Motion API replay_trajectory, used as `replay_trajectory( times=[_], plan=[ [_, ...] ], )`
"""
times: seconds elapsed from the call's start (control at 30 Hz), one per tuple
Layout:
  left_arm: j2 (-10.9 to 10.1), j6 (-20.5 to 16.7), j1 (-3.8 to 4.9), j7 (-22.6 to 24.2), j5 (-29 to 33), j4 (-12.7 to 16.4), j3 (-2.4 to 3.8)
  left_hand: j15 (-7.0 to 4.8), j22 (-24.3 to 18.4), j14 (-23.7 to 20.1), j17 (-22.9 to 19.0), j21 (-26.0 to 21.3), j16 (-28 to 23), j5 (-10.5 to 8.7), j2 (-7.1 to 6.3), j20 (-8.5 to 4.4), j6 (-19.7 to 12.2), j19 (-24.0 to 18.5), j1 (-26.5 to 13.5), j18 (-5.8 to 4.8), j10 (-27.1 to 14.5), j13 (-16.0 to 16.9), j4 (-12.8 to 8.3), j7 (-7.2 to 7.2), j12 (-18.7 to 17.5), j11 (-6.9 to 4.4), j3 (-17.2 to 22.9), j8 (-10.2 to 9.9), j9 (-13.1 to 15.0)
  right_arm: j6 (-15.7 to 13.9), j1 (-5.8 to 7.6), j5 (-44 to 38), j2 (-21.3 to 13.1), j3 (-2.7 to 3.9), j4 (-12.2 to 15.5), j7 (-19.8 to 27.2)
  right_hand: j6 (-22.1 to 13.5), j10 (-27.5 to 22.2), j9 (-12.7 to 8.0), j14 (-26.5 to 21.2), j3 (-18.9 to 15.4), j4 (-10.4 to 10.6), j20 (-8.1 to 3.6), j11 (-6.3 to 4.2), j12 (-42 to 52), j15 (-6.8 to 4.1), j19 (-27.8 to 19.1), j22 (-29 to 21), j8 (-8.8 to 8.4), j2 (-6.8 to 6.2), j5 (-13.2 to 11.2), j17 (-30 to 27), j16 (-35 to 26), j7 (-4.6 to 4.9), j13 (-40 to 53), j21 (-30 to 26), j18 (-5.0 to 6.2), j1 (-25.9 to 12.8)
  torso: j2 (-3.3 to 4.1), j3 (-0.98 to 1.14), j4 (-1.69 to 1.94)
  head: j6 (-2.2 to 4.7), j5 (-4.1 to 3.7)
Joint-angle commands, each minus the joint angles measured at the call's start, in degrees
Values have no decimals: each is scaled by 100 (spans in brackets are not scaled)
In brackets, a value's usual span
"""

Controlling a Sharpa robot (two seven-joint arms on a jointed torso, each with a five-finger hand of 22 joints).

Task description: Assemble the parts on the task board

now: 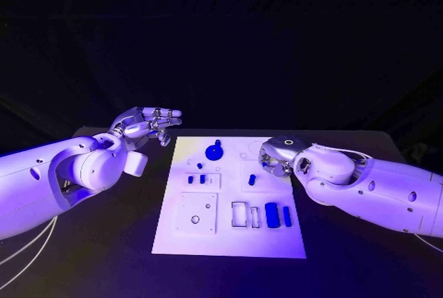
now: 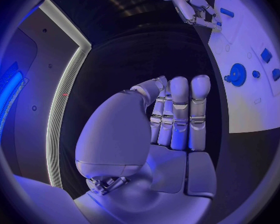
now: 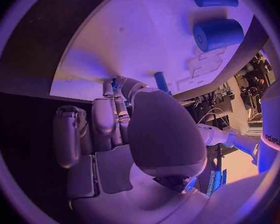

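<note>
Your left hand point(image 1: 146, 126) hovers beside the white board point(image 1: 231, 243), fingers curled, holding nothing. Your right hand point(image 1: 275, 158) is low over the board; whether it pinches the small blue peg point(image 1: 251, 179) you cannot tell. Pegs look light, stiff, slippery: take them by the sides.

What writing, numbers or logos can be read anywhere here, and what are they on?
White arm, right wrist view: a short dark word runs sideways along it, too small and bent to read for sure.
Task board: no writing visible.
Blue parts: no markings visible.
</note>
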Motion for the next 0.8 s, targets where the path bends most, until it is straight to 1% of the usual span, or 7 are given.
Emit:
replay_trajectory(
  times=[0.03,0.1,0.2,0.3,0.4,0.57,0.8],
  plan=[
    [15,116,6,39,16,6,2,7,-6,-48,-5,-14,-37,16,70,-31,-8,3,6,115,-27,8,-33,28,15,5,-8,-37,-7,125,-58,-3,2,-31,-5,12,69,120,29,234,161,-98,-43,-47,42,-54,348,1168,46,144,46,11,41,-13,17,109,-102,119,-2,-2,1,-4,-4],
    [15,115,6,34,11,6,2,7,-22,-50,-15,-30,-41,17,73,-32,-9,1,10,117,-31,8,-39,29,17,6,-6,-38,-8,89,-62,-2,-2,-31,-7,1,119,192,48,228,273,-185,-56,-64,34,-65,360,1193,55,182,53,-2,44,-30,13,149,-110,141,2,-2,6,-3,-14],
    [15,111,6,23,-8,4,2,7,-27,-53,-24,-36,-45,18,77,-32,-11,4,16,118,-35,9,-47,30,19,7,-4,-39,-9,19,-67,-6,-9,-31,-10,-7,157,239,61,220,372,-259,-67,-74,15,-73,359,1202,57,190,59,-13,45,-46,5,156,-111,144,0,-2,6,-3,-9],
    [16,110,6,14,-23,2,2,7,-34,-54,-32,-44,-47,19,79,-33,-12,6,24,118,-39,9,-59,31,22,7,-1,-41,-11,-87,-70,-8,-20,-31,-5,-9,181,274,71,216,453,-314,-73,-80,-11,-75,360,1211,49,179,54,-15,56,-50,-5,166,-112,111,0,-2,6,-7,-15],
    [17,111,6,6,-29,-3,2,7,-34,-54,-32,-44,-47,19,79,-33,-12,6,24,118,-39,9,-59,31,22,7,-1,-41,-11,-263,-72,-8,-33,-31,14,-8,181,287,77,207,522,-371,-72,-77,-61,-69,353,1214,20,141,32,-30,58,-36,-23,159,-110,31,1,1,3,-5,-5],
    [20,111,6,-1,-33,-18,2,9,-81,-61,-52,-90,-56,21,77,-34,-21,-5,31,126,-54,9,-78,38,24,13,1,-46,-15,-519,-74,29,-78,-28,71,26,182,288,88,202,504,-387,-59,-63,-112,-62,348,1217,-4,94,-108,-35,70,-17,-37,154,-109,-97,-3,-1,1,-6,-7],
    [25,125,5,-17,-35,-32,2,14,-131,-71,-66,-140,-62,21,75,-33,-34,-21,27,133,-72,9,-89,46,25,21,-1,-54,-20,-775,-62,88,-198,-1,225,71,181,288,91,201,499,-399,-56,-61,-123,-63,353,1224,-9,85,-129,-32,77,-16,-40,167,-112,-114,-6,-1,-3,11,-10]
  ],
)
